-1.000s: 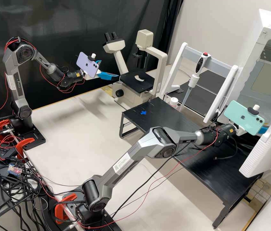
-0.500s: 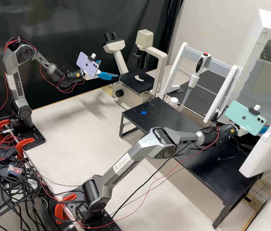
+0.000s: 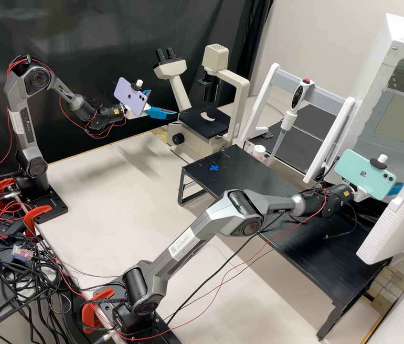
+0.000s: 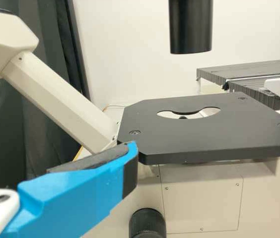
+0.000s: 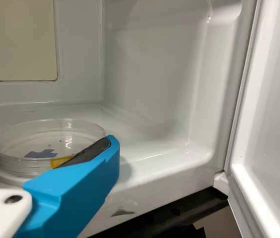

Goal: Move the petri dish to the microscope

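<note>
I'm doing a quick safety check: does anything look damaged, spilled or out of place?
Two things: a dark mark on the white chamber's front edge, perhaps a scuff or chip, and cables heaped in a tangle beside the arms' bases. The dish looks upright; I see no spill.

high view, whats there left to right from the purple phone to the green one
purple phone → microscope → pipette → green phone

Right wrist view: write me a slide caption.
Clear petri dish at the right pincer, inside a white-walled chamber.
</note>
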`<state>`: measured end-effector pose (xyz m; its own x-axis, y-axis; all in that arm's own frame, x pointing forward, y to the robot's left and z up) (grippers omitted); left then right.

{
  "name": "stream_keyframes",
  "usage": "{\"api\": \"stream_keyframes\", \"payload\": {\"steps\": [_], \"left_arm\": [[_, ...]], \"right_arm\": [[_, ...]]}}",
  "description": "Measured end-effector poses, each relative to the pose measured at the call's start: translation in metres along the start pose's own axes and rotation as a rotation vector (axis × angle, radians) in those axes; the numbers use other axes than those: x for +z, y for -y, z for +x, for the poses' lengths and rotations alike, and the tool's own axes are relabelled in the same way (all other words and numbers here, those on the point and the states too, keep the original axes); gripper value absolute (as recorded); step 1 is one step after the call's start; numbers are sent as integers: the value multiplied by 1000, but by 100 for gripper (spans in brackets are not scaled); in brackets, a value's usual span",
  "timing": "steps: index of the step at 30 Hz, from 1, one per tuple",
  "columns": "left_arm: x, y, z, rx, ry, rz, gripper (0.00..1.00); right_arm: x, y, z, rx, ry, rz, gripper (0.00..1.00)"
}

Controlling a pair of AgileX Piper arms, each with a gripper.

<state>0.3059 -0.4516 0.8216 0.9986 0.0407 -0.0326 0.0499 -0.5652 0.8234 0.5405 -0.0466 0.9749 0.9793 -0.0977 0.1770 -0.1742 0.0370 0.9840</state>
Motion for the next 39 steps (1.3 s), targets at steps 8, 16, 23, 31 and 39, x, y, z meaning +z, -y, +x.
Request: {"api": "stream_keyframes", "payload": {"steps": [8, 16, 23, 31, 39], "left_arm": [[0, 0, 0, 0, 0, 0, 100], [0, 0, 0, 0, 0, 0, 100], [0, 0, 0, 0, 0, 0, 100], [0, 0, 0, 0, 0, 0, 100], [0, 0, 0, 0, 0, 0, 100]], "right_arm": [[0, 0, 0, -3, -2, -10, 0], [3, -1, -2, -6, 1, 0, 0], [12, -11, -17, 8, -3, 2, 0], [23, -26, -45, 30, -1, 16, 0], [21, -42, -81, 92, -67, 27, 0]]}}
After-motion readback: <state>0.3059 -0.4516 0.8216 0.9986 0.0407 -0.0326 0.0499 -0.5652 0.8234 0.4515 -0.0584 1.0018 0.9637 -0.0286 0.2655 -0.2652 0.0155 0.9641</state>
